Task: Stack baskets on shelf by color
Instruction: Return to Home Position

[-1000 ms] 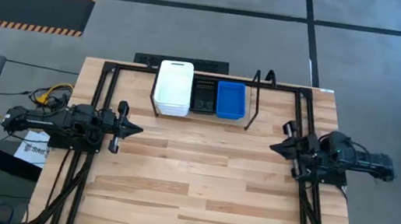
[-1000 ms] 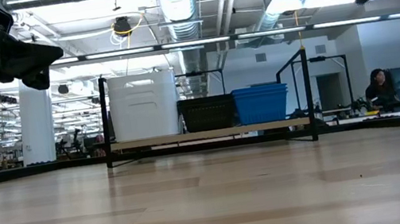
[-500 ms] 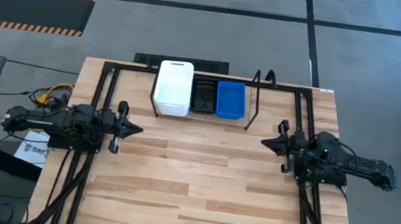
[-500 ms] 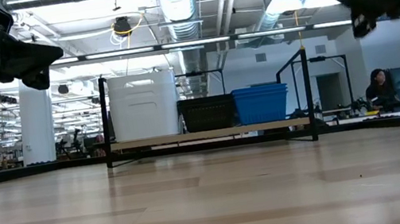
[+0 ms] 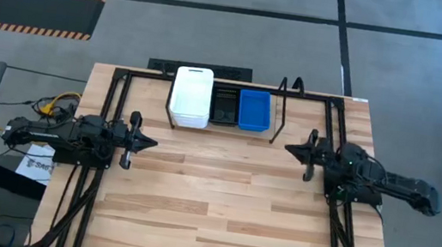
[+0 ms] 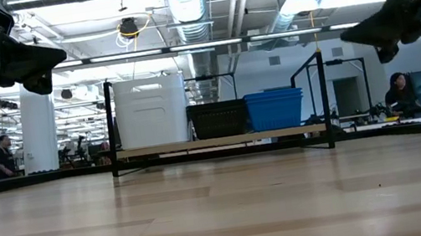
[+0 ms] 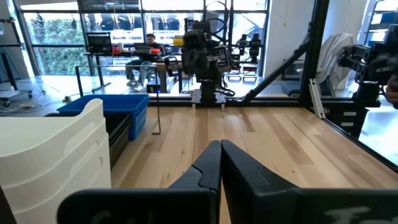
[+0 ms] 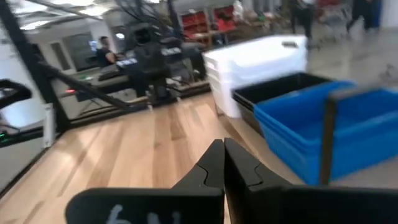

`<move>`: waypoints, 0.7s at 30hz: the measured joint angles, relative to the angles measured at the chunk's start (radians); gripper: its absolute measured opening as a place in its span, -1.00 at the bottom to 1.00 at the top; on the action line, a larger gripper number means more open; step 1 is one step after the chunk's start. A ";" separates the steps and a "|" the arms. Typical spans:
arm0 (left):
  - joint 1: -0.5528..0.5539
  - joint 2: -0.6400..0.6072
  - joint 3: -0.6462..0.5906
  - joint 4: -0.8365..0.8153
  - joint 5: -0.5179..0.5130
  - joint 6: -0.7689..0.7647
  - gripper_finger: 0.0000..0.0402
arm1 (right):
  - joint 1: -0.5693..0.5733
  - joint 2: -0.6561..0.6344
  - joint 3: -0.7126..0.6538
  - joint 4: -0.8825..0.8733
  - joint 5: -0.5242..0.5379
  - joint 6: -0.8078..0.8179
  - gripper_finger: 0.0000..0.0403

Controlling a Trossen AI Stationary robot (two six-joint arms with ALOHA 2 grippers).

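- The left claw (image 5: pixel 149 141) hangs over the left edge of the wooden surface (image 5: pixel 217 210), well apart from the shelf. Its left wrist view shows the two fingers pressed together with nothing between them.
- On the black wire shelf (image 6: pixel 223 141) at the far edge of the surface, the white baskets (image 5: pixel 191 96) stand at the left as the tallest pile.
- The black baskets (image 5: pixel 224 105) sit in the middle, and the blue baskets (image 5: pixel 254 110) sit at the right. Each pile is close against its neighbour.
- The right claw (image 5: pixel 289 148) hovers above the surface near the shelf's right-hand looped divider (image 5: pixel 280 106). Its fingers are closed on nothing.
- Risk on the left: little, I judge, since that arm is far from the piles.
- Risk on the right: this claw is the closer one. A careless swing toward the shelf could clip the upright divider and drag the light rack sideways. The tall white pile looks the likeliest to lean or slide if the rack is jolted.
- Sorting looks finished, so any knock now would undo finished work.
- Count: two arms and one shelf.
- There are three piles, one of each colour.
- The stepped rims in the wrist views suggest three white baskets.
- I cannot count the blue and black layers with certainty.
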 joint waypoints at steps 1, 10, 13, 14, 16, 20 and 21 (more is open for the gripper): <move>0.000 0.000 0.000 0.000 0.000 0.000 -1.00 | 0.000 0.011 0.000 -0.004 0.015 0.015 -0.92; 0.000 0.000 0.000 0.000 0.000 0.000 -1.00 | 0.001 0.103 -0.001 -0.011 0.045 0.139 -0.86; 0.000 0.000 0.000 0.000 0.000 0.000 -1.00 | 0.001 0.106 -0.001 -0.006 0.045 0.139 -0.86; 0.000 0.000 0.000 0.000 0.000 0.000 -1.00 | 0.001 0.107 -0.001 0.004 0.044 0.131 -0.86; 0.000 0.000 0.000 0.000 0.000 0.000 -1.00 | 0.007 0.106 -0.001 0.055 0.028 0.096 -0.88; 0.000 0.000 0.000 0.000 0.000 0.000 -1.00 | 0.038 0.080 -0.002 0.149 0.007 0.055 -0.94; 0.000 0.000 0.000 0.000 0.000 0.000 -1.00 | 0.047 0.070 -0.002 0.139 0.007 0.048 -0.95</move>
